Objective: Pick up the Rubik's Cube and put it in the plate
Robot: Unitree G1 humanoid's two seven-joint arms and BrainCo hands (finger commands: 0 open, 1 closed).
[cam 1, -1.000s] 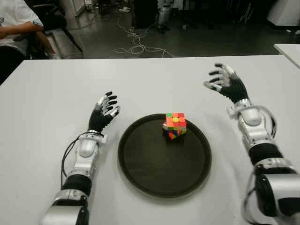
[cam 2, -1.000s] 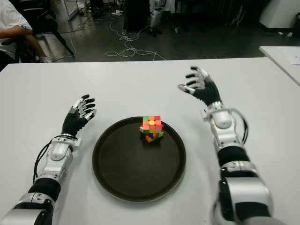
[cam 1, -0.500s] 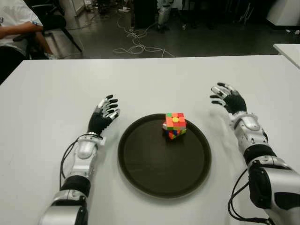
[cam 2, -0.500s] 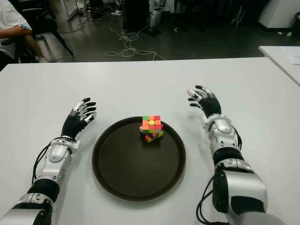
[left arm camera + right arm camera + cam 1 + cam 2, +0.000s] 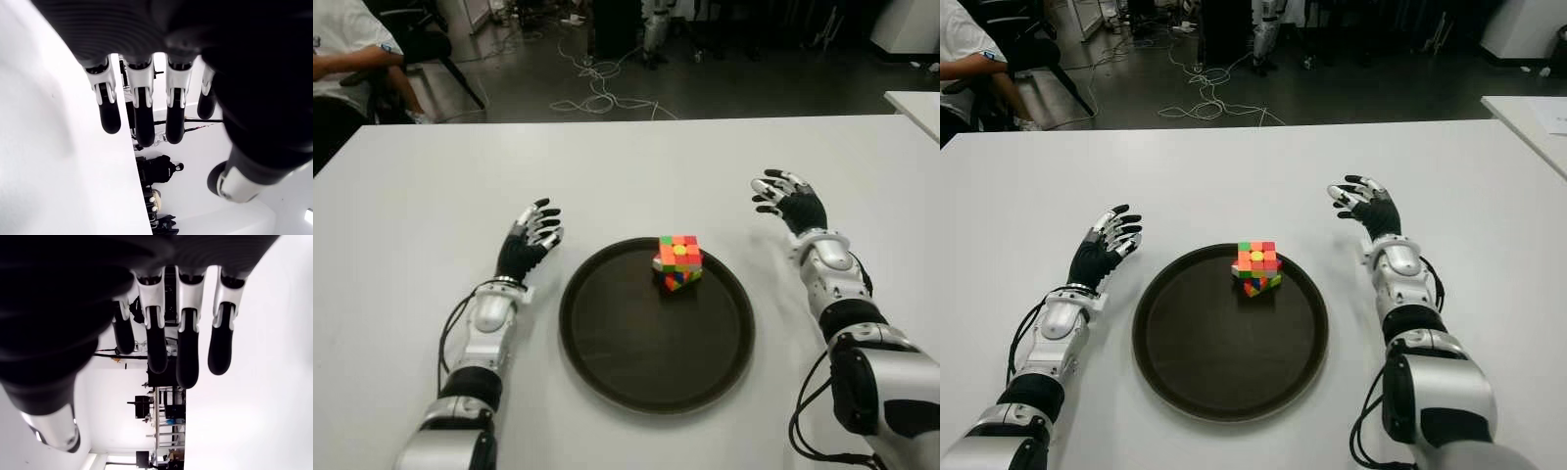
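Glossy plastic Rubik's Cube (image 5: 678, 261), matt dark plate (image 5: 636, 367), smooth white table (image 5: 431, 186).

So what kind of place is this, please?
Probably a robotics lab or workshop. Loose cables lie tangled on the dark floor beyond the white table, dark equipment stands behind them, and a seated person shows at the far left.

table (image 5: 636, 166) bare beyond plate (image 5: 607, 333) | Rubik's Cube (image 5: 678, 261) only obstacle inside | left hand (image 5: 530, 235), right hand (image 5: 790, 203) flank plate
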